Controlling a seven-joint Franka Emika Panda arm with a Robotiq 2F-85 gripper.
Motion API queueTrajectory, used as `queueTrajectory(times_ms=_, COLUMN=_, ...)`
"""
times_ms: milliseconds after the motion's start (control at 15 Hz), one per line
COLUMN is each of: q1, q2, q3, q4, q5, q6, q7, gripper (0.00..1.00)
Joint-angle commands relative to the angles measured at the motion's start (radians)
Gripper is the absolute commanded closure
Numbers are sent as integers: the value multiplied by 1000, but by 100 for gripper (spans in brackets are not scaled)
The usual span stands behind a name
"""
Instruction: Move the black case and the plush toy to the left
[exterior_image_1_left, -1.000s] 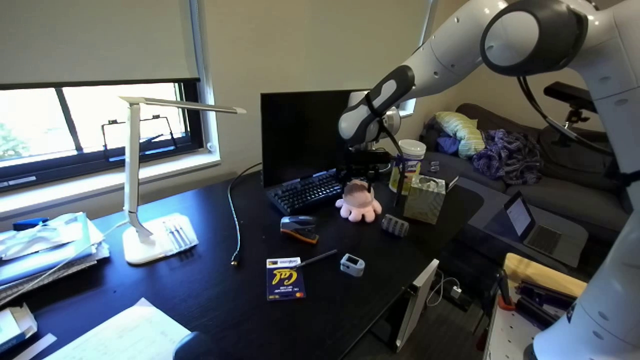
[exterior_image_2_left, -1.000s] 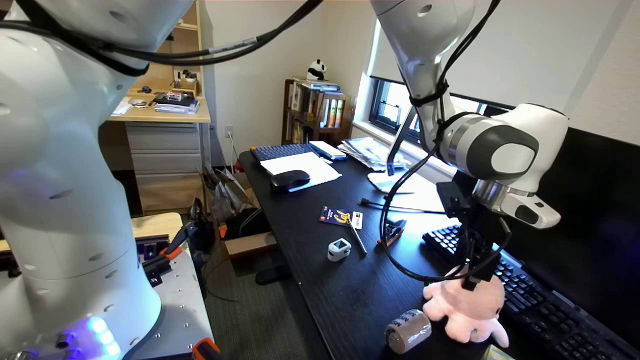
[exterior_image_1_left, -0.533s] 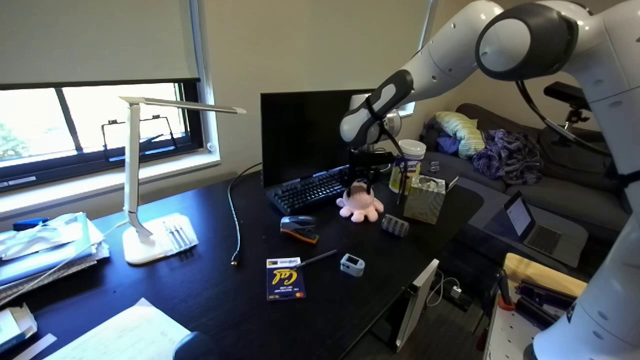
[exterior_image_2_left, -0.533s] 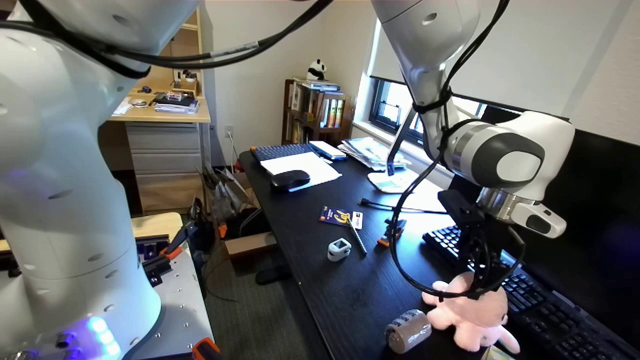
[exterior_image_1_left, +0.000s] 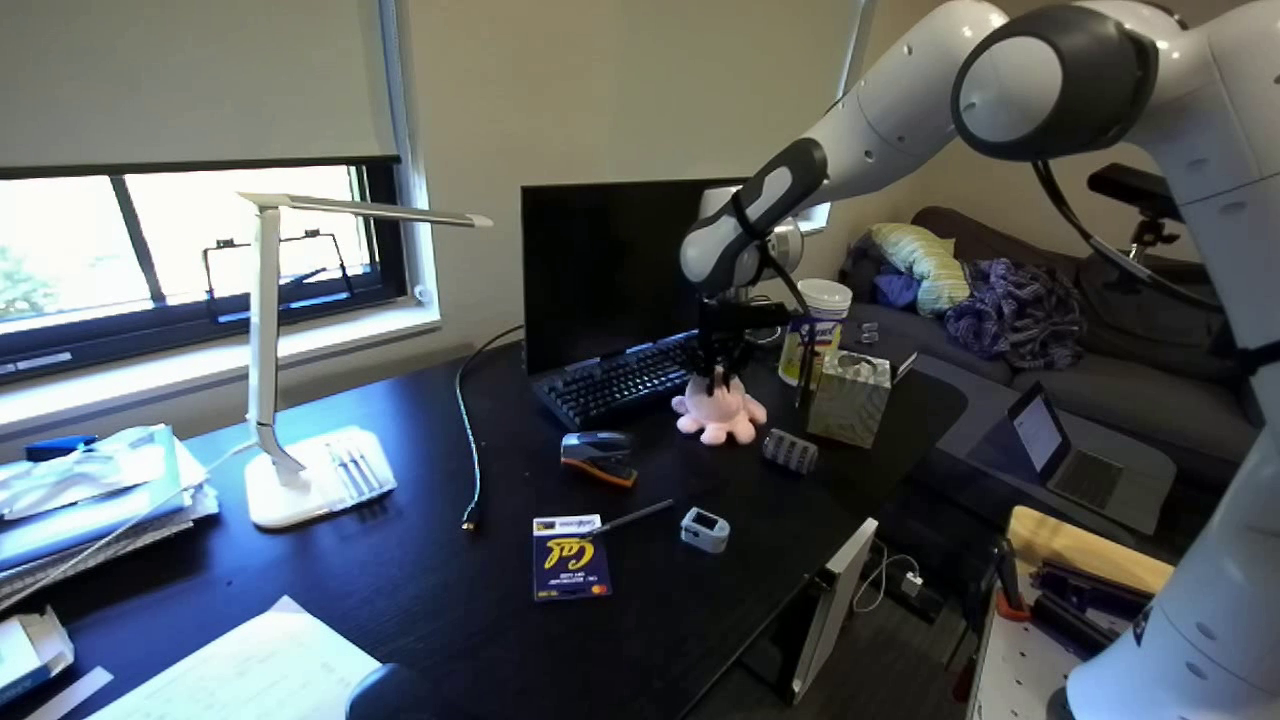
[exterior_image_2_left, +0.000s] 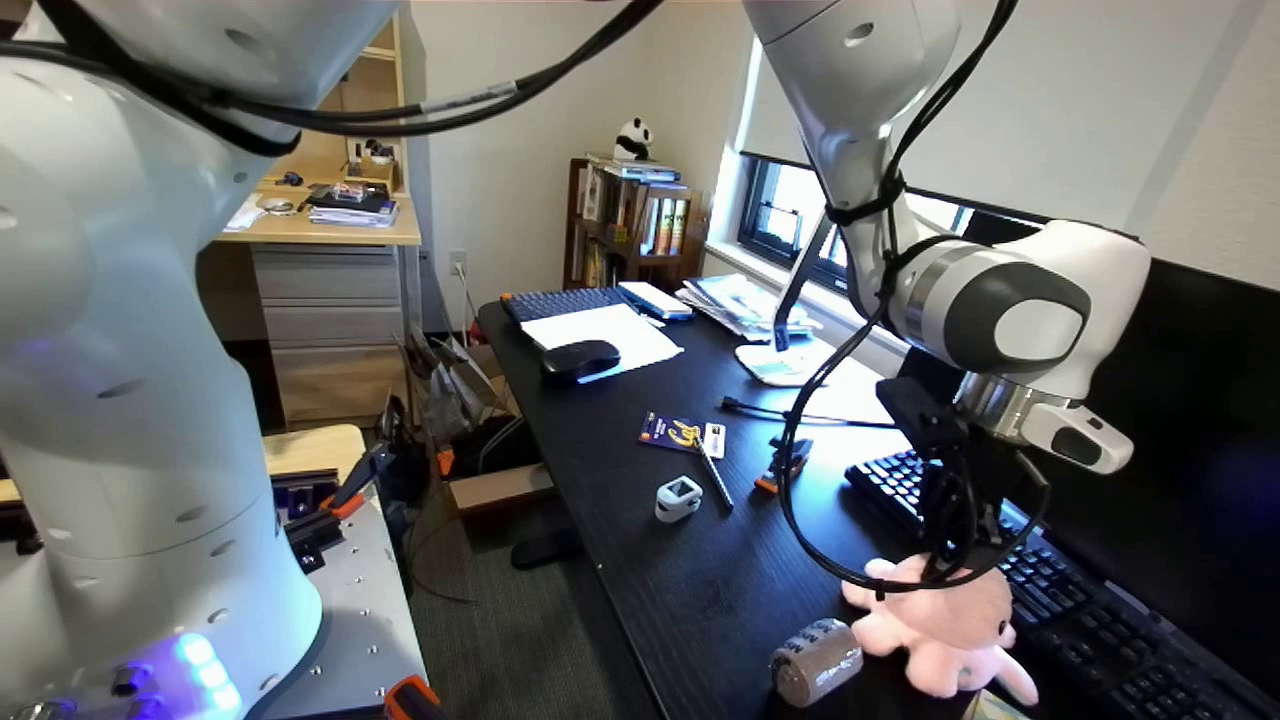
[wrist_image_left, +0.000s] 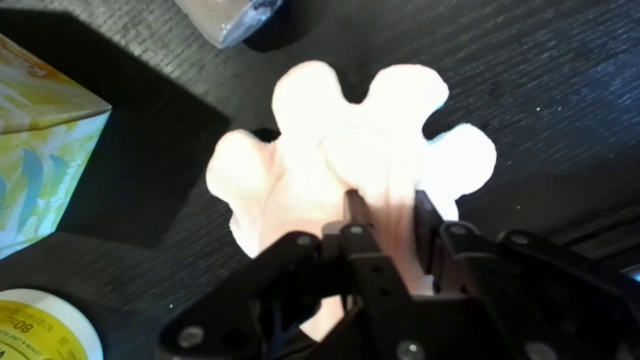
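Dark bench (exterior_image_1_left: 450, 620) beside a window (exterior_image_1_left: 235, 240), its shade (exterior_image_1_left: 190, 80) part-lowered; monitor (exterior_image_1_left: 610, 280) at the back, keyboard (exterior_image_1_left: 615, 388) before it. Pink plush toy (exterior_image_2_left: 945, 625) rests on the bench in both exterior views, between that keyboard and a cylindrical roll (exterior_image_2_left: 817, 664) (just beside the toy, but apart from it in the wrist view). End effector (wrist_image_left: 386, 200) is clamped on the top of the toy: fingers (wrist_image_left: 358, 209) pinch the fabric from either side, creases running between them. Tissue box (exterior_image_1_left: 848, 408) and white-lidded tub (exterior_image_1_left: 828, 335) stand near.

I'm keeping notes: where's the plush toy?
In an exterior view, the plush toy sits just right of centre, between the keyboard and cylinder, pinched by the gripper.
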Motion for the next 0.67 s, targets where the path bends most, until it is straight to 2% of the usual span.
queueTrajectory(times_ms=0, q1=71, q2=-48, q3=-44, q4=-20, q5=-3, q6=-77, q7=185, gripper=99)
queueTrajectory(times_ms=200, q1=138, q2=-87, q3=-61, q4=-27, q5=16, q6=-111, q7=397, gripper=100)
queueTrajectory(times_ms=333, q1=153, q2=-118, q3=-33, q4=-20, q5=46, q6=-163, q7=506, gripper=99)
queueTrajectory(times_ms=400, q1=141, q2=-134, q3=-2, q4=-14, q5=76, q6=-203, q7=505, gripper=99)
queueTrajectory(times_ms=467, q1=138, q2=-83, q3=-17, q4=3, q5=23, q6=-141, q7=467, gripper=99)
queueTrajectory(times_ms=600, q1=145, q2=-94, q3=-7, q4=3, q5=25, q6=-151, q7=475, gripper=96)
